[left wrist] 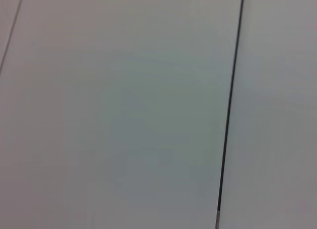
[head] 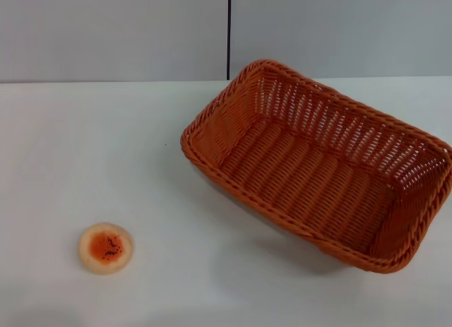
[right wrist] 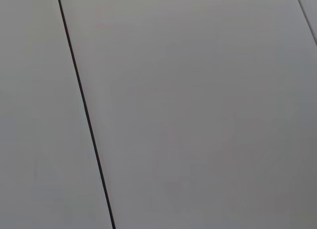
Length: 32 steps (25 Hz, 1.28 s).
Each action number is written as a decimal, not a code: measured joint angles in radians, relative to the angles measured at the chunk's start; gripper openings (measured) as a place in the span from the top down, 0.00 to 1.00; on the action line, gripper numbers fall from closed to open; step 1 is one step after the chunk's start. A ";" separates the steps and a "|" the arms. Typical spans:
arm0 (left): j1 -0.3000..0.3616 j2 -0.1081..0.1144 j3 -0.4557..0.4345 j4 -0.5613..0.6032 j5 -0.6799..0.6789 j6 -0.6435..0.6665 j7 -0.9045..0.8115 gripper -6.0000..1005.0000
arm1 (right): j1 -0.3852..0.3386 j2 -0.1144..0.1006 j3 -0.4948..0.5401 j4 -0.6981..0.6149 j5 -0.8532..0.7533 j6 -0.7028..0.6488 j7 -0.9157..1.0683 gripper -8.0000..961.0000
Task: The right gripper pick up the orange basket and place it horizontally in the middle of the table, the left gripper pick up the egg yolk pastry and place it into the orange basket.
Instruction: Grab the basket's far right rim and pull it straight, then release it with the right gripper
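Orange basket (head: 321, 171) ungripped on table (head: 106, 143)

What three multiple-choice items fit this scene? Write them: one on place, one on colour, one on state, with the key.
1. Where does the egg yolk pastry lie?
A. inside the basket
B. on the table, to the robot's left of the basket
C. on the basket's rim

2. What colour is the basket?
A. orange
B. blue
C. white

3. How does the basket sit?
A. upside down
B. held by a tool
C. open side up, empty, set at an angle

Key: 1 B, the pastry rests on bare tabletop apart from the basket; 2 A, its weave is orange; 3 C, its bare floor shows and no tool is in view.
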 joint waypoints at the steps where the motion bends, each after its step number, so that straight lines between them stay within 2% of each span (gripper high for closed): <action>1: 0.000 0.000 0.001 -0.003 0.001 0.001 0.011 0.16 | -0.001 0.000 0.000 0.002 0.000 0.000 0.000 0.18; 10: 0.006 0.003 -0.021 -0.032 -0.007 -0.004 -0.005 0.16 | 0.002 0.000 0.000 0.003 -0.013 0.004 0.000 0.18; 18: -0.012 0.009 0.063 0.068 0.009 -0.001 -0.127 0.16 | -0.002 -0.003 0.000 -0.039 -0.067 0.015 0.041 0.19; 20: -0.019 0.010 0.073 0.083 0.010 -0.007 -0.141 0.16 | -0.003 -0.003 0.000 -0.125 -0.139 0.020 0.136 0.19; 22: -0.023 0.010 0.072 0.085 0.010 -0.012 -0.143 0.16 | 0.005 -0.003 0.000 -0.289 -0.248 0.021 0.339 0.19; 23: -0.025 0.010 0.071 0.085 0.010 -0.014 -0.143 0.16 | 0.005 -0.003 0.000 -0.289 -0.248 0.021 0.339 0.19; 24: -0.027 0.010 0.070 0.085 0.009 -0.018 -0.143 0.16 | 0.015 -0.004 0.001 -0.366 -0.288 0.020 0.433 0.19; 25: -0.029 0.010 0.070 0.085 0.008 -0.022 -0.143 0.16 | 0.028 -0.004 0.000 -0.447 -0.337 0.019 0.541 0.19; 26: -0.035 0.010 0.069 0.085 0.008 -0.031 -0.139 0.16 | 0.064 -0.005 -0.002 -0.617 -0.449 0.021 0.737 0.19; 27: -0.035 0.010 0.069 0.085 0.008 -0.031 -0.139 0.16 | 0.064 -0.005 -0.002 -0.617 -0.449 0.021 0.737 0.19; 30: -0.045 0.010 0.073 0.085 0.010 -0.046 -0.137 0.16 | 0.131 -0.005 -0.050 -0.858 -0.607 0.028 0.990 0.19; 31: -0.049 0.010 0.075 0.086 0.010 -0.052 -0.136 0.16 | 0.163 -0.014 -0.115 -0.957 -0.678 0.025 1.121 0.19; 32: -0.051 0.010 0.076 0.086 0.010 -0.055 -0.136 0.16 | 0.163 -0.014 -0.115 -0.957 -0.678 0.025 1.121 0.20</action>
